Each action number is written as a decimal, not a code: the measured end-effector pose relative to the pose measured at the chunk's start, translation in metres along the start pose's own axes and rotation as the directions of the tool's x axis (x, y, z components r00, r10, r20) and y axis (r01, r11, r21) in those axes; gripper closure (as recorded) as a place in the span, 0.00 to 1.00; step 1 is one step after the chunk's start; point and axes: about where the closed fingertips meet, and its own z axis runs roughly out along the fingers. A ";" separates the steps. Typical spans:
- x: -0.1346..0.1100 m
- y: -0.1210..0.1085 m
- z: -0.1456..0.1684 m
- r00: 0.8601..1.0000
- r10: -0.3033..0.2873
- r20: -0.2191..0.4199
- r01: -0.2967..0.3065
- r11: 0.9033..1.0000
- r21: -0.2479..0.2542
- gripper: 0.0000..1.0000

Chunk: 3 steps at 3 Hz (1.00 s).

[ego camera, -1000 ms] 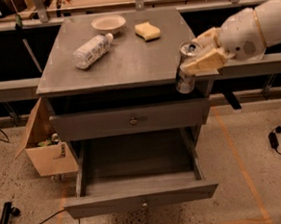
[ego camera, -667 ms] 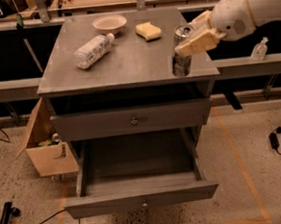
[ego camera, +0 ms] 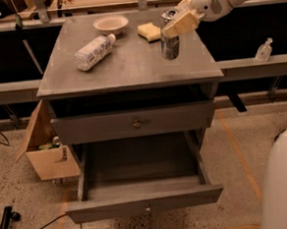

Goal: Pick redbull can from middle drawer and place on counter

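The redbull can [ego camera: 170, 44] is a slim silvery can held upright over the right part of the counter [ego camera: 130, 63]; I cannot tell whether its base touches the top. My gripper [ego camera: 176, 23] comes in from the upper right and is shut on the can's upper part, its tan fingers [ego camera: 182, 22] around the top. The middle drawer [ego camera: 145, 204] is pulled wide open below, and its inside shows nothing in it. The drawer above it [ego camera: 134, 123] is partly open.
On the counter lie a clear plastic bottle [ego camera: 94, 52] on its side, a white bowl [ego camera: 110, 24] and a yellow sponge [ego camera: 149, 31]. An open cardboard box [ego camera: 47, 151] stands on the floor at the left. The robot's white body [ego camera: 285, 180] fills the lower right.
My gripper has carried the can from beside the counter's right front edge up and inward, over the counter top. The view has not shifted.
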 end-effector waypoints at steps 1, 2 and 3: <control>-0.002 -0.026 0.032 1.000 0.000 -0.007 0.000 1.000 0.003 0.85; 0.003 -0.040 0.059 1.000 0.019 -0.015 -0.019 1.000 -0.007 0.62; 0.014 -0.047 0.080 0.998 0.053 -0.026 -0.054 0.998 -0.030 0.39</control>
